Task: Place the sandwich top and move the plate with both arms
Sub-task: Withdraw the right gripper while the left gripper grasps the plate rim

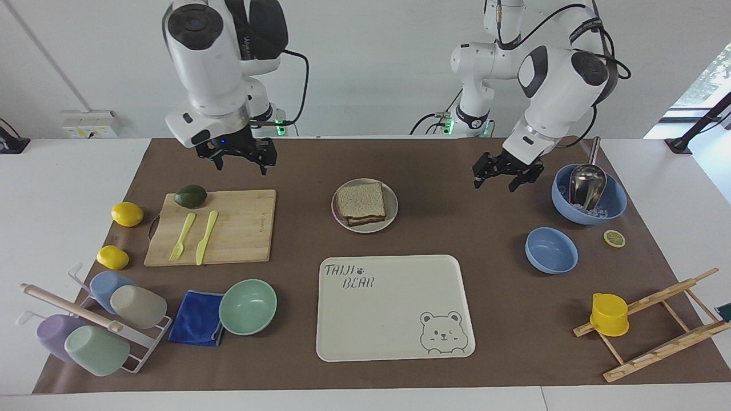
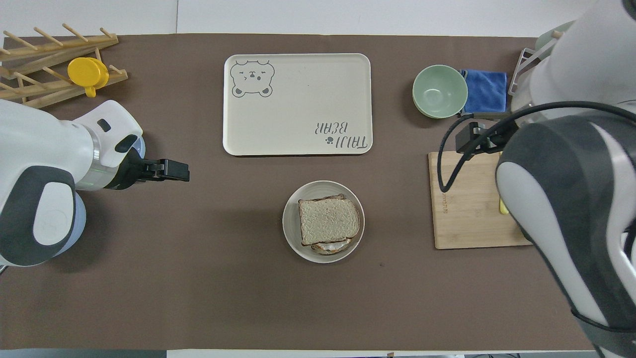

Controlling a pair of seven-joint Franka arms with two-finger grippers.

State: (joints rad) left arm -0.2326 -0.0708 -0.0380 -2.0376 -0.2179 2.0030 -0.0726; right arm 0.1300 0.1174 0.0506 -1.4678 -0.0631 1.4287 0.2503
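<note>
Square white bread slice, brown crust (image 1: pixel 360 200), stacked on sandwich on small round beige plate (image 1: pixel 390 220). Right gripper (image 1: pixel 237 154) raised above wooden cutting board (image 1: pixel 240 228), left gripper (image 1: pixel 502 171) above brown mat; finger state of both: open.

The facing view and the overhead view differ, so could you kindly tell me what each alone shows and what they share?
Only the facing view shows the lemons, the avocado and the ice bowl's scoop. Only the overhead view shows white filling peeking out under the sandwich top. Both show the plate, the tray and the mint bowl.
</note>
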